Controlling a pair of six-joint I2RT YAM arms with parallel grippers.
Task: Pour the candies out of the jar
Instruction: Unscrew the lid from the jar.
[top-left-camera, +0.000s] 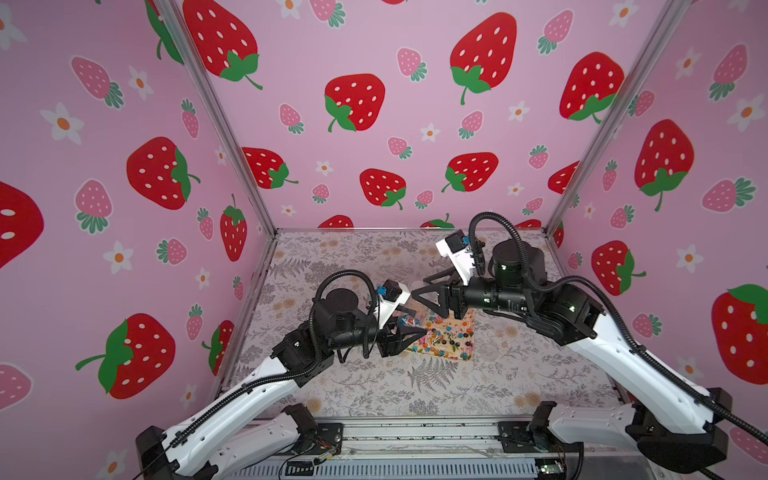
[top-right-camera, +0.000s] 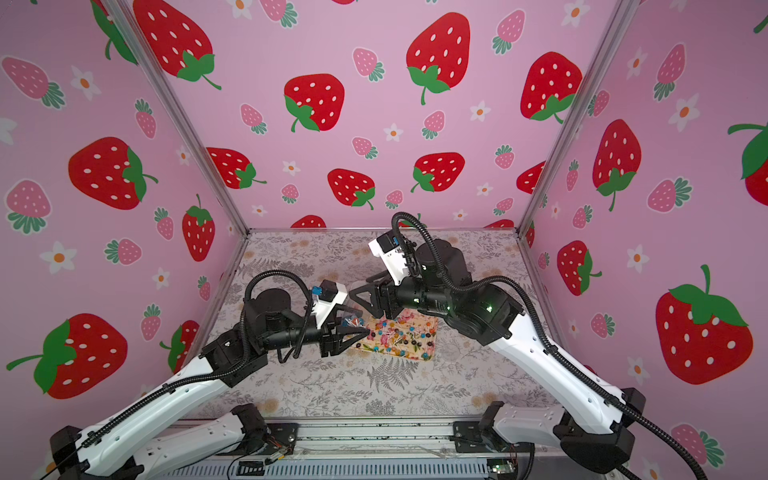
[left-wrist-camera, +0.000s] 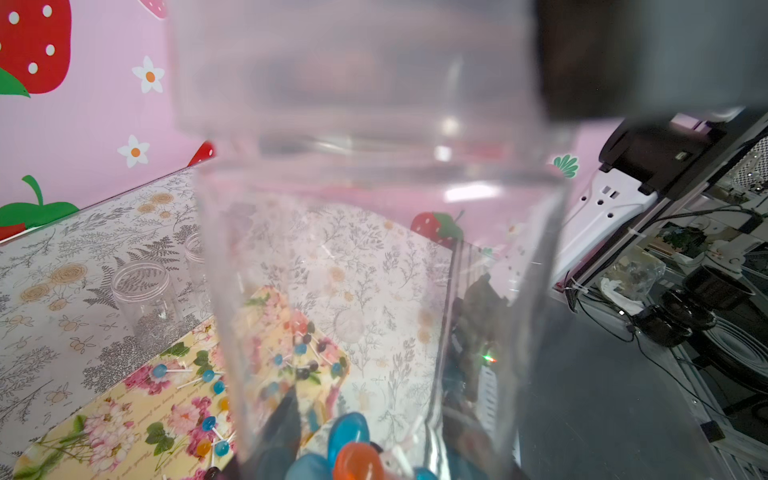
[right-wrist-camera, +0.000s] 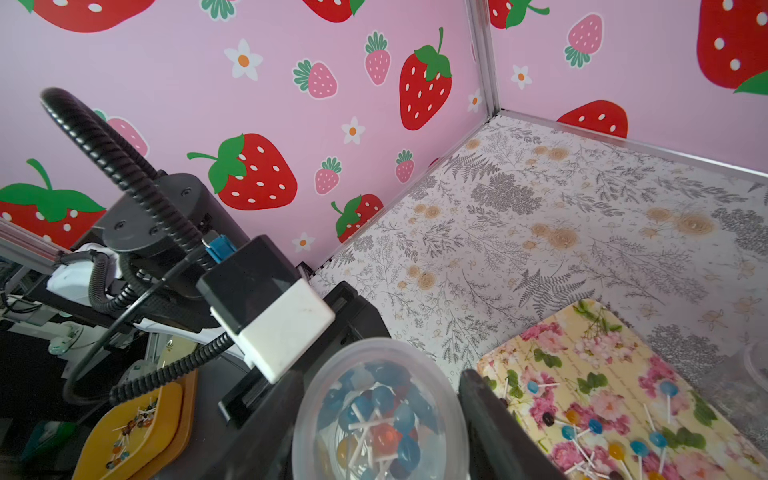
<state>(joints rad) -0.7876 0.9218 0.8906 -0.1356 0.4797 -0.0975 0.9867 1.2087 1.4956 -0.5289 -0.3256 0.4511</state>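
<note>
Both top views show two robot arms meeting over a yellow tray printed with pink flowers, which lies flat on a grey leaf-patterned surface. The left claw is clamped on a clear jar and holds it in the air, roughly upright, above the tray's edge nearest the left arm. The right claw reaches in from the opposite side of the tray. In the right wrist view its dark fingers stand apart on either side of the jar's round end, and whether they press on it cannot be told. Through that end a cluster of candies shows inside the jar: mostly blue heads, one red, one orange, with thin white sticks crossing. Many more candies lie scattered over the tray, in blue, orange, red and dark colours. In the left wrist view the jar fills the middle of the picture, a few blue and orange heads gathered at one end, the tray showing through its clear wall. Just beside the tray an empty jar stands upright on the surface.
</note>
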